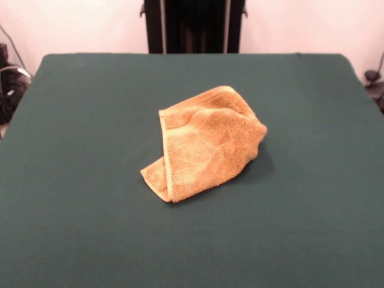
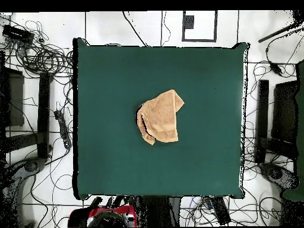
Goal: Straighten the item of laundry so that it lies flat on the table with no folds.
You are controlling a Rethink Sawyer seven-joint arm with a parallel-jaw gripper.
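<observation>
Orange-tan towel [image 1: 207, 144] [image 2: 160, 117] sits crumpled, folded over itself, mid green table [image 1: 78, 180] [image 2: 107, 77]. My gripper is clear of the towel, but I can't tell its state.

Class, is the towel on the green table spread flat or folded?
Folded. The towel lies bunched, layers doubled over, one hemmed edge curling underneath.

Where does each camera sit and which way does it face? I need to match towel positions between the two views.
Front view: across the table, facing the robot; only its dark pedestal shows.
Overhead view: above, looking straight down; the red and black wrist and gripper show at the bottom edge.
Shared: the crumpled towel mid-table; no gripper visible in the front view.
</observation>
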